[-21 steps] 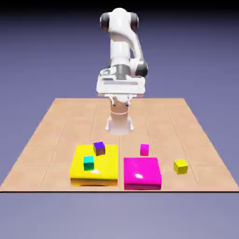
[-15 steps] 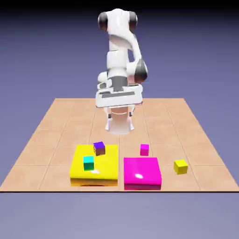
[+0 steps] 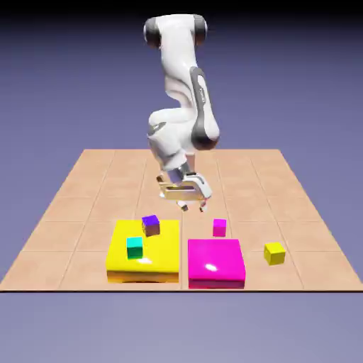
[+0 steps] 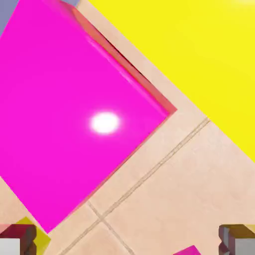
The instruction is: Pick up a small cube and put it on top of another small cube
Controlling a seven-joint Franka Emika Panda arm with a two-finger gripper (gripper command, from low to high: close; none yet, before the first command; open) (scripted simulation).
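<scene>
The pink slab [image 3: 216,262] lies just in front of the small pink cube [image 3: 220,227]; a yellow slab [image 3: 143,259] with purple cube [image 3: 150,225] and teal cube [image 3: 135,247] sits beside it. The small pink cube sits flat, nearly square-on, with no long axis. The gripper [image 3: 193,207] hovers empty, jaws wide.

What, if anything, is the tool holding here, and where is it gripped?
Nothing is held. The tool hangs open above the table, apart from the small magenta cube.
</scene>
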